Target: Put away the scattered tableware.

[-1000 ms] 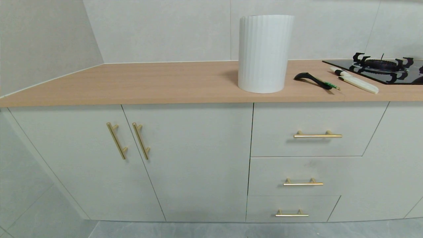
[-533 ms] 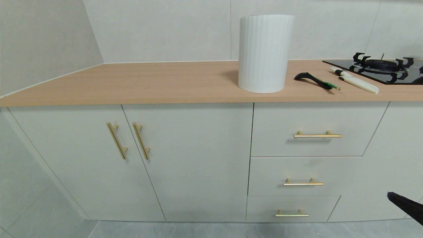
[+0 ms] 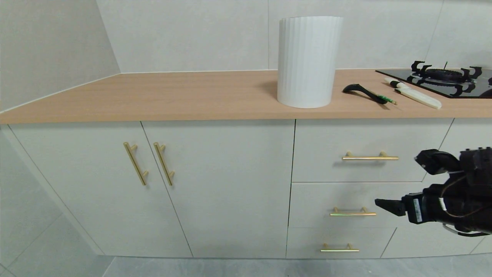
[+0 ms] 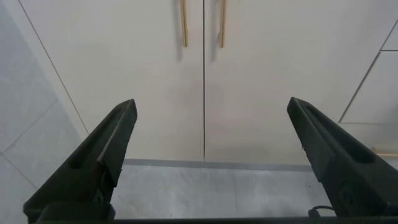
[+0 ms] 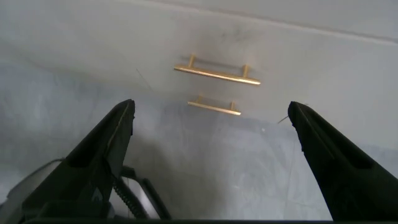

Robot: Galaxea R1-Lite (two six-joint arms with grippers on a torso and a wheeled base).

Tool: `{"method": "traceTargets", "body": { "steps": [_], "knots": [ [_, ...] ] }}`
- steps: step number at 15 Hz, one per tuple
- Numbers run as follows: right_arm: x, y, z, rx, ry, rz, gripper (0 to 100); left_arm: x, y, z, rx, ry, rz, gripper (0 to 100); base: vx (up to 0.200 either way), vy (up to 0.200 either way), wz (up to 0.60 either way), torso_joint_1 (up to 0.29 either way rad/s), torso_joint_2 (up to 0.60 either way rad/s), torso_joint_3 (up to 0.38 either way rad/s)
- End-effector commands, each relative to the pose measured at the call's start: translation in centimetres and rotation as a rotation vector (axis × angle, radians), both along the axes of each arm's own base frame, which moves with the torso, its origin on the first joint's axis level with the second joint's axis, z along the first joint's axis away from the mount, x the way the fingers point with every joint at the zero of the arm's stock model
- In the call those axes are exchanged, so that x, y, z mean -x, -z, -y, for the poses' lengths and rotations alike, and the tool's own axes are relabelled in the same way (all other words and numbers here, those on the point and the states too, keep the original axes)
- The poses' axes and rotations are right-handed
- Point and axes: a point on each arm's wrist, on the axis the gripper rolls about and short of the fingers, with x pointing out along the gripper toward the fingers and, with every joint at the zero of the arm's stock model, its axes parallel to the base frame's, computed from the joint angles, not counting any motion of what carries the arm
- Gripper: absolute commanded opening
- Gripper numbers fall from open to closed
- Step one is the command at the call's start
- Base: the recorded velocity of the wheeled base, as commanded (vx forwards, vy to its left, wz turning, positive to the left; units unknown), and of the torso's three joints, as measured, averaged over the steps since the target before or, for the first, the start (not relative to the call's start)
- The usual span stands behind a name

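Black ladle (image 3: 365, 92) lies on counter (image 3: 192, 96), well above spread right pincer (image 3: 399, 181)

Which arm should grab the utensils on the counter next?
Right. The black ladle and white utensil lie on the countertop's right end, above the drawers where the right gripper hangs, fingers open. The left gripper faces the cabinet doors, farther left.

ribbed white canister (image 3: 307, 61), black ladle (image 3: 363, 92)
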Motion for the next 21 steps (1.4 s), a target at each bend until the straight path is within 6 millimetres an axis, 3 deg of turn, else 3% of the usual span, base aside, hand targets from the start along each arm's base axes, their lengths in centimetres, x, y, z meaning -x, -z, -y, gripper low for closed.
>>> {"method": "traceTargets", "body": {
  "steps": [1, 5, 10, 21],
  "knots": [
    [-3.7, 4.5, -0.9, 0.040, 0.004, -0.152, 100, 0.0, 0.0, 0.0, 0.000, 0.001, -0.001, 100, 0.000, 0.000, 0.00, 0.000, 0.00, 0.000],
    [-5.3, 9.8, -1.0, 0.088, 0.068, -0.170, 100, 0.0, 0.0, 0.0, 0.000, -0.001, 0.000, 100, 0.000, 0.000, 0.00, 0.000, 0.00, 0.000],
    [-6.4, 13.5, -1.1, 0.083, 0.095, -0.053, 100, 0.0, 0.0, 0.0, 0.000, -0.001, -0.001, 100, 0.000, 0.000, 0.00, 0.000, 0.00, 0.000],
    [-9.0, 16.3, -1.6, 0.041, 0.245, 0.074, 100, 0.0, 0.0, 0.0, 0.000, -0.001, -0.001, 100, 0.000, 0.000, 0.00, 0.000, 0.00, 0.000]
  ]
}}
